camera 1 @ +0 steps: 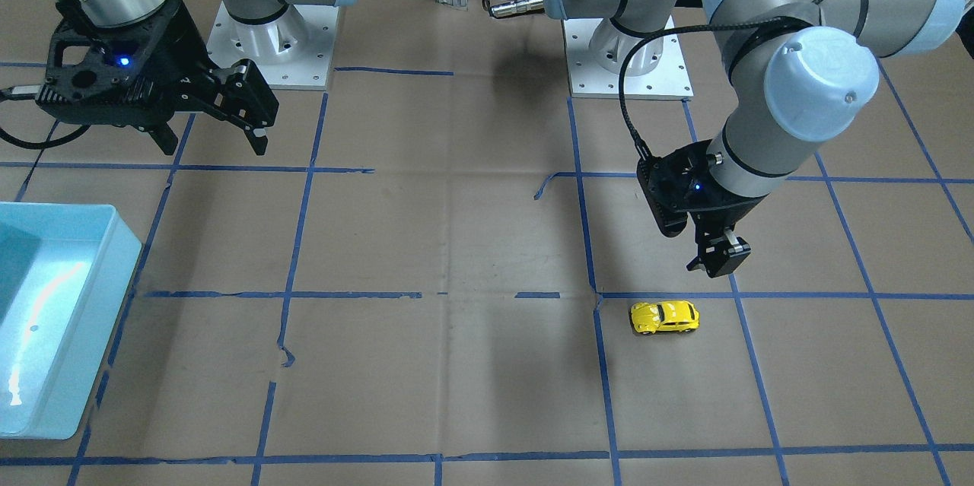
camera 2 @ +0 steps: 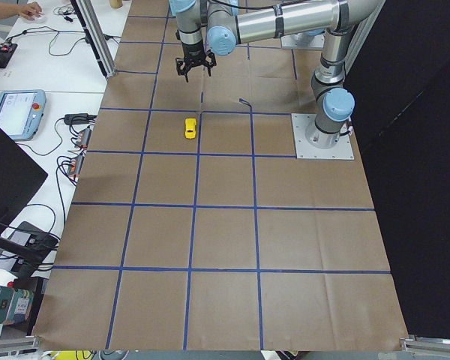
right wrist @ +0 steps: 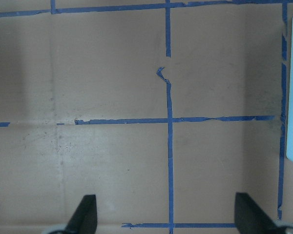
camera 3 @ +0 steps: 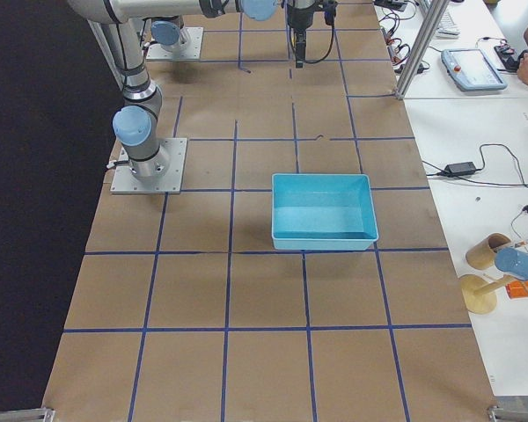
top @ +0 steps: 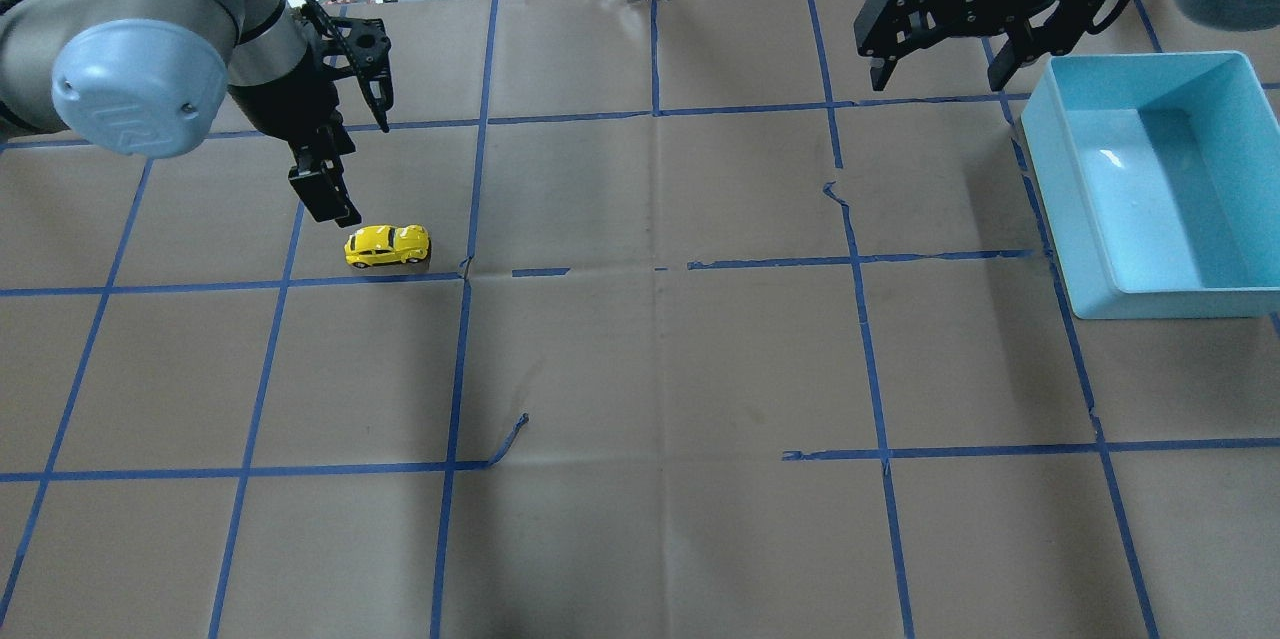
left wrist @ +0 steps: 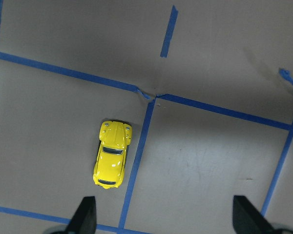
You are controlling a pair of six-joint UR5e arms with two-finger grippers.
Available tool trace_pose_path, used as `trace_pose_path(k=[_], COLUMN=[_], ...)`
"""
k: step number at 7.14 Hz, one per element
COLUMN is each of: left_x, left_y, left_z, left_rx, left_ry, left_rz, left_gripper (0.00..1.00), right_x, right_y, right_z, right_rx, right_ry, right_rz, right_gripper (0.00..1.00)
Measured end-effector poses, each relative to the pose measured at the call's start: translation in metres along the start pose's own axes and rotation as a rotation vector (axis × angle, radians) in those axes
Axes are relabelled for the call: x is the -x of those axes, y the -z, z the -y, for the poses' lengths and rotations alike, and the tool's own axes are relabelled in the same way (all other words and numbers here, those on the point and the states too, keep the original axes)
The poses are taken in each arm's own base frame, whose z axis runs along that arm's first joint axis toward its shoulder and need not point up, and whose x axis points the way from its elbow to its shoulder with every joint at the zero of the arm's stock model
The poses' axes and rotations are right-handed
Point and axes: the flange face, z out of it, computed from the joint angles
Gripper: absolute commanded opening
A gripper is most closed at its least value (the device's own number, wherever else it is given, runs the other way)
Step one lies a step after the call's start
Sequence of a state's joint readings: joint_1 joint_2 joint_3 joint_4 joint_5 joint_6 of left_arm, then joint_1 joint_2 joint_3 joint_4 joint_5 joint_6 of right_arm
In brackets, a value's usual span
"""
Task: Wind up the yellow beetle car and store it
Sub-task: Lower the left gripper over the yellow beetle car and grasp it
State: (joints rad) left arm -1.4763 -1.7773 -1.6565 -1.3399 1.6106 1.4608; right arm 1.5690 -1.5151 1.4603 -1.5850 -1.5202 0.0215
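The yellow beetle car [camera 1: 664, 316] stands on its wheels on the brown paper table, beside a blue tape line. It also shows in the overhead view [top: 387, 245], the exterior left view [camera 2: 190, 127] and the left wrist view [left wrist: 112, 153]. My left gripper [top: 365, 171] is open and empty, hovering above the table just behind the car; in the left wrist view [left wrist: 166, 217] the car lies ahead of the left fingertip. My right gripper [top: 938, 79] is open and empty, raised far from the car, near the bin's back corner.
A light blue open bin [top: 1060, 209] stands on the robot's right side, also in the front-facing view [camera 1: 76, 334] and the exterior right view [camera 3: 324, 211]. Blue tape lines form a grid on the table. The arm bases [camera 1: 628, 60] are bolted at the robot's edge.
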Motion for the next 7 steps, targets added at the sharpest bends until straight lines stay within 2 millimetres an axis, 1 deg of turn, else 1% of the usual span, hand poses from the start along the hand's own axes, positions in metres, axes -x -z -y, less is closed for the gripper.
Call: trace_pose_path(k=[1, 2, 3, 4, 5, 6, 7], left_x=[0.004, 0.010, 0.017, 0.024, 0.030, 0.033, 0.035], left_y=[-0.016, -0.038, -0.059, -0.075, -0.088, -0.096, -0.101], left_z=[-0.001, -0.001, 0.000, -0.004, -0.013, -0.019, -0.023], left_rx=[-0.003, -0.006, -0.006, -0.005, -0.004, -0.003, -0.002], left_ry=[-0.069, -0.124, -0.149, -0.167, -0.181, -0.197, -0.216], left_rz=[0.027, 0.059, 0.082, 0.092, 0.086, 0.078, 0.070], left_gripper=[0.98, 0.98, 0.97, 0.95, 0.90, 0.87, 0.86], right_x=[0.000, 0.000, 0.000, 0.000, -0.001, -0.001, -0.001], right_y=[0.000, 0.000, 0.001, 0.001, 0.000, -0.001, -0.002], right_z=[0.000, 0.000, 0.000, -0.001, -0.003, -0.004, -0.004], right_rx=[0.000, 0.000, -0.001, -0.001, 0.001, 0.004, 0.006], right_ry=[0.000, 0.000, 0.000, 0.000, -0.001, -0.001, -0.001], right_rz=[0.000, 0.000, 0.000, 0.000, 0.001, 0.001, 0.001], right_gripper=[1.00, 1.00, 1.00, 1.00, 1.00, 1.00, 1.00])
